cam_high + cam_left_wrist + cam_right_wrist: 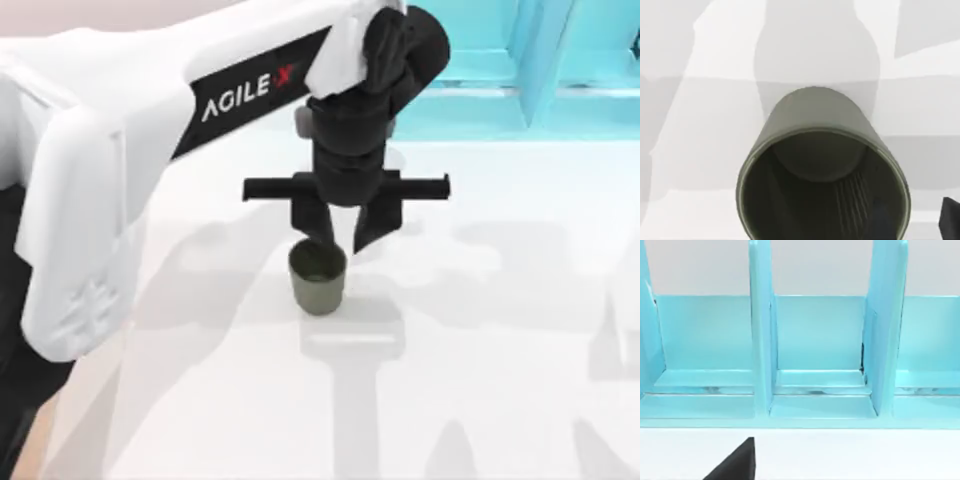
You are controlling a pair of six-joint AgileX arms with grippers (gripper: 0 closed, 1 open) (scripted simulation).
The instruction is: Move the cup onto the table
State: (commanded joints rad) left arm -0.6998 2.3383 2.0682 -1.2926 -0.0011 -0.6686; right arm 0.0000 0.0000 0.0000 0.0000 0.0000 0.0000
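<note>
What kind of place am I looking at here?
Probably a computer-rendered robot test bench: a bare white table, a turquoise shelf unit at its back, and the left claw poised over a small green cup.

- left arm point(110, 170): bulky white shell links, upper left of top view
- black inset panel point(250, 90) on the link, white "AGILE" lettering plus red X
- wrist section point(385, 70) matte black, rounded housing
- left gripper point(340, 240): black, straight crossbar point(345, 187), two tapered black fingers point(375, 222)
- black wedge-shaped part point(735, 462), lower left of right wrist view
</note>
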